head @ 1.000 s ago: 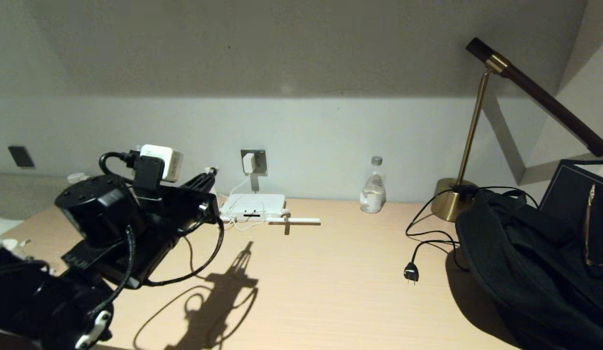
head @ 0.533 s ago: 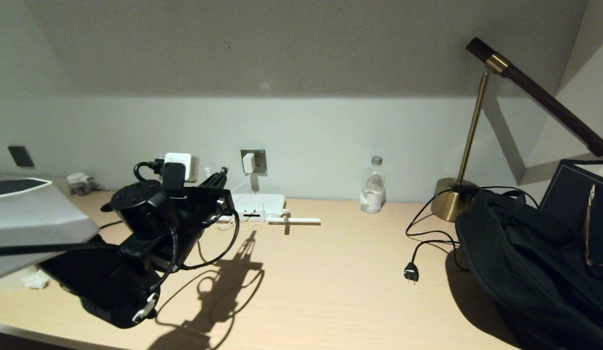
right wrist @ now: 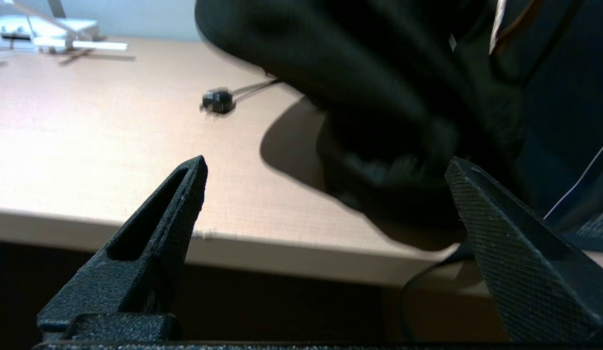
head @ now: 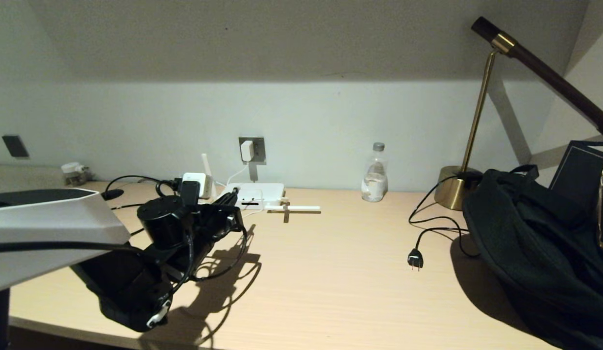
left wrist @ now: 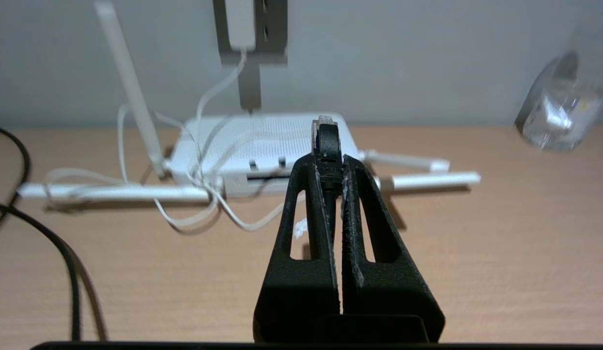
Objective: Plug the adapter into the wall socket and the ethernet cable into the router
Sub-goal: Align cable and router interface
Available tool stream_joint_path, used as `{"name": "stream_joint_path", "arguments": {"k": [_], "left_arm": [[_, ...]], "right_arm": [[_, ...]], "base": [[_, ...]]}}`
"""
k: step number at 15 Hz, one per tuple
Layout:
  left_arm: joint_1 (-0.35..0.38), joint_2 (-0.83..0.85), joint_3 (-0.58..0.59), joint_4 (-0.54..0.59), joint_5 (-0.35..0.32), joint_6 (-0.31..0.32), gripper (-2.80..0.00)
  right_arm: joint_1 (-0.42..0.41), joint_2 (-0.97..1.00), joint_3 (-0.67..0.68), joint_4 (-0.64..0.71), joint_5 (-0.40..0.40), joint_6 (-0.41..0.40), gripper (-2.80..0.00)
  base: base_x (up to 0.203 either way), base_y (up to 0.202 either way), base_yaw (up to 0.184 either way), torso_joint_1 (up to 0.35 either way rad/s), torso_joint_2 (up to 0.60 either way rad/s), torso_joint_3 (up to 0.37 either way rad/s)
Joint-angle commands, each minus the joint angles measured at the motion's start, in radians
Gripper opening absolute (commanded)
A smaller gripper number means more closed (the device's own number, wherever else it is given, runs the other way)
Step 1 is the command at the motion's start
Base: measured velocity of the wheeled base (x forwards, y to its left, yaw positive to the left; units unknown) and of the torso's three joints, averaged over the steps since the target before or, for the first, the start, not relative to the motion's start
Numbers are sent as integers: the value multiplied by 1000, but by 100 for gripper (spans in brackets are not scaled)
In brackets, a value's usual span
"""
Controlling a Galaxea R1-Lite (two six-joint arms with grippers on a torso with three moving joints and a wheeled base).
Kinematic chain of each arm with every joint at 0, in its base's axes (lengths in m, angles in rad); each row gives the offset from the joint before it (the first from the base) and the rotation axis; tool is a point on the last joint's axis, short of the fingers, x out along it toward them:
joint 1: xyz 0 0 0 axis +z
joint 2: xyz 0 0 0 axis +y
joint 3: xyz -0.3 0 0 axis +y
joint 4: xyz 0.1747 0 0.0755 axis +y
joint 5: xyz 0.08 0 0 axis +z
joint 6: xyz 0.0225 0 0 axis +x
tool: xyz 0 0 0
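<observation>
- Ethernet cable [left wrist: 328, 141]: clear clip connector pinched between the closed fingers of the left end effector [left wrist: 328, 163], tip poking out, aimed at the router's port edge, not yet in.
- Router [head: 259, 192]: flat on the worktop [head: 340, 272] against the wall, antennas splayed, one upright; white cord tangled in front.
- Adapter [head: 246, 150]: already seated in the wall socket [head: 257, 149] above the router, cord running down to it.
- Versus a second ago: left arm has dropped lower and pushed further toward the router; connector now close to the router's front. Whole head view shifted too, so the camera moved.
- Right end effector [right wrist: 326, 204]: fingers spread wide, nothing held, parked off the near worktop edge beside the black bag [right wrist: 379, 87].
- Black two-pin plug [head: 415, 259], water bottle [head: 375, 173] and brass lamp [head: 469, 146] lie apart to the right, untouched.
</observation>
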Motion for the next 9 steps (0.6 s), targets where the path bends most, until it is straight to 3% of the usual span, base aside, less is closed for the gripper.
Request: {"name": "stream_joint_path", "arguments": {"k": [1, 5, 7, 9], "left_arm": [[1, 35, -9, -9, 1, -1, -280], [31, 80, -116, -9, 3, 2, -280], [77, 100, -209, 24, -7, 4, -280], [115, 104, -266, 104, -77, 5, -280]], "right_arm": [[0, 0, 0, 0, 0, 0, 0], [0, 0, 0, 0, 0, 3, 0], [0, 0, 0, 0, -1, 1, 0], [0, 0, 0, 0, -1, 0, 0]], "base": [[0, 0, 0, -183, 484, 310], [0, 0, 0, -169, 483, 316], [0, 0, 0, -68, 216, 152], [0, 0, 0, -23, 73, 52]]}}
